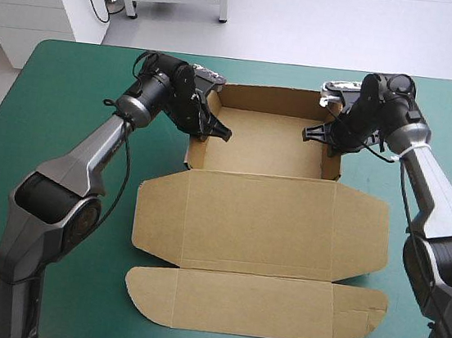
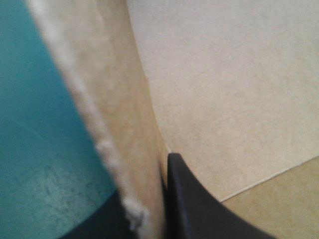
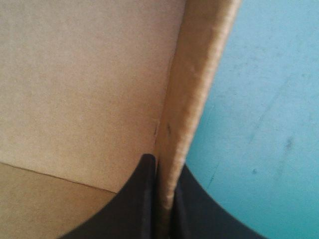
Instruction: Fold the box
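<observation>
the box (image 1: 262, 215) sits mid-table (image 1: 69, 100), its tray standing at the far side and the lid (image 1: 260, 239) flat toward the near edge. the left gripper (image 1: 214, 129) is pinched on the left wall (image 1: 195, 153), one finger inside the tray and one outside. the right gripper (image 1: 317, 135) is clamped the same way on the right wall (image 1: 332, 167). from each wrist you see the wall's edge nipped between the black fingers (image 2: 189, 204).

i'd say this step is pressing the side walls so the tuck holds. to do it well, both sides want an even squeeze, firm along the fold rather than at one spot. there should be no upward pull, or the tray may lift or skew on the teal-green cover. each wall should stand square to the floor before either grip is loosened.
</observation>
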